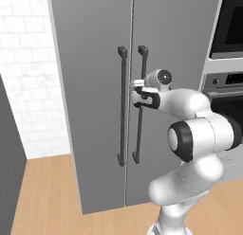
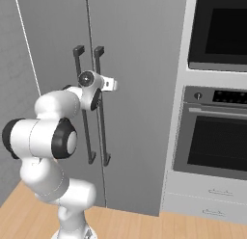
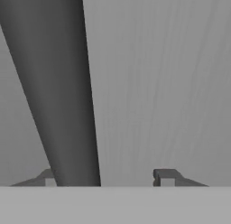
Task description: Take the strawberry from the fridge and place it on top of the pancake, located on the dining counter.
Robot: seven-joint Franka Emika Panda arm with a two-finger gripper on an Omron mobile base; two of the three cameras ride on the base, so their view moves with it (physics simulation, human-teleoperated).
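My gripper [image 3: 106, 180] straddles a fridge [image 1: 90, 111] door handle [image 3: 63, 92], jaws part-open, not yet clamped. Risk: the bar sits off-centre against one finger, so closing may slip off. Strawberry presumably inside, behind shut doors.

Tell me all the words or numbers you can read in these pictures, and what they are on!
None can be read.
Oven control panel: tiny light marks, too small and blurred to read.
Fridge doors and handles: plain grey, no writing.
Robot arm: plain white and dark, no writing.
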